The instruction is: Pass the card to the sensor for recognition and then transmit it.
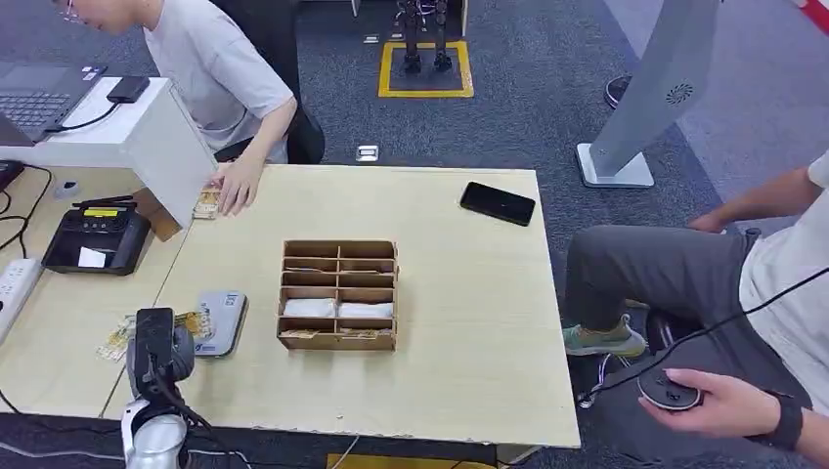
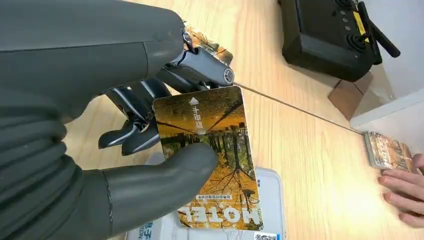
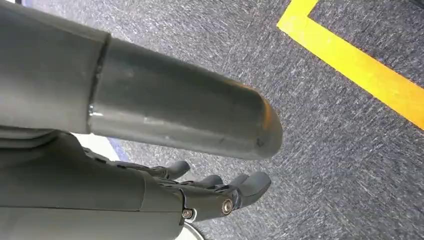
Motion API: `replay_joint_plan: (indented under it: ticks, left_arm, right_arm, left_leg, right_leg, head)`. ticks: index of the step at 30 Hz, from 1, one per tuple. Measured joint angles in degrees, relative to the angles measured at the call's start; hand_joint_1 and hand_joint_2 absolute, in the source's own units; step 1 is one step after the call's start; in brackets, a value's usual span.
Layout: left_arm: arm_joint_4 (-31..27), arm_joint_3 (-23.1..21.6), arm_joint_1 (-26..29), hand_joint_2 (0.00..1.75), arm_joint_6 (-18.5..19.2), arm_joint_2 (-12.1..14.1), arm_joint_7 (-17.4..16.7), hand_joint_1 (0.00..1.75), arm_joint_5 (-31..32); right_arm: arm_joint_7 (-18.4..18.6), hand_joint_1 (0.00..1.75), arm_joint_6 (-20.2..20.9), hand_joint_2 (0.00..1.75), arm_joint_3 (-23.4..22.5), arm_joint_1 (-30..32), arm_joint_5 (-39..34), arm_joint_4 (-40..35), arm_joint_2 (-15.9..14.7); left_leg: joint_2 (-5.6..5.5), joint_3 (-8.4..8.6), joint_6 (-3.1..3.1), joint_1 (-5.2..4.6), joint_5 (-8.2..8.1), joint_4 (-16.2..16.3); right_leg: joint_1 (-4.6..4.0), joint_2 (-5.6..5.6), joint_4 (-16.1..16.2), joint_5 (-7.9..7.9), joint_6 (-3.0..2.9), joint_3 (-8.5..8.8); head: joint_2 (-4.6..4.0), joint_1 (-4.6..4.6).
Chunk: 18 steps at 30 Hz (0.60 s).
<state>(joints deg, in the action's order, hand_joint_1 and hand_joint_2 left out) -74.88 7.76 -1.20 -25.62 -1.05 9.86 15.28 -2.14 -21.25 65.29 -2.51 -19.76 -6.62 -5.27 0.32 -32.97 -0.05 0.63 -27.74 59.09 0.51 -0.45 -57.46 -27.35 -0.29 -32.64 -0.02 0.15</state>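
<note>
An orange hotel card (image 2: 210, 150) with an autumn-tree picture is pinched between the thumb and the dark fingers of my left hand (image 2: 100, 150). It hangs just over the grey-white sensor pad (image 2: 272, 200). In the head view my left hand (image 1: 156, 347) is at the table's front left, and the card (image 1: 193, 322) reaches over the left edge of the sensor pad (image 1: 227, 322). My right hand (image 3: 200, 195) hangs beside my body over grey carpet, with loosely extended fingers and nothing in them.
A wooden compartment box (image 1: 339, 293) stands mid-table, right of the sensor. More cards (image 1: 117, 342) lie left of my hand. A black terminal (image 1: 96, 239) sits far left, a phone (image 1: 498, 203) far right. A person's hand (image 1: 235, 186) rests by a card stack (image 1: 206, 202). Another person sits at the right.
</note>
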Motion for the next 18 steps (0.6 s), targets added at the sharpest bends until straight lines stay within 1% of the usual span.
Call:
replay_joint_plan:
  ticks: [18]
  left_arm:
    - [2.27,-0.44,-0.59,1.75,-1.68,-0.17,-0.15,1.75,2.12]
  right_arm:
    - [-0.26,0.00,-0.02,0.00,1.20,-0.08,0.04,0.00,0.04]
  left_leg:
    - [0.00,-0.01,0.00,0.00,0.00,0.00]
  right_leg:
    - [0.00,-0.01,0.00,0.00,0.00,0.01]
  head:
    - [0.00,0.00]
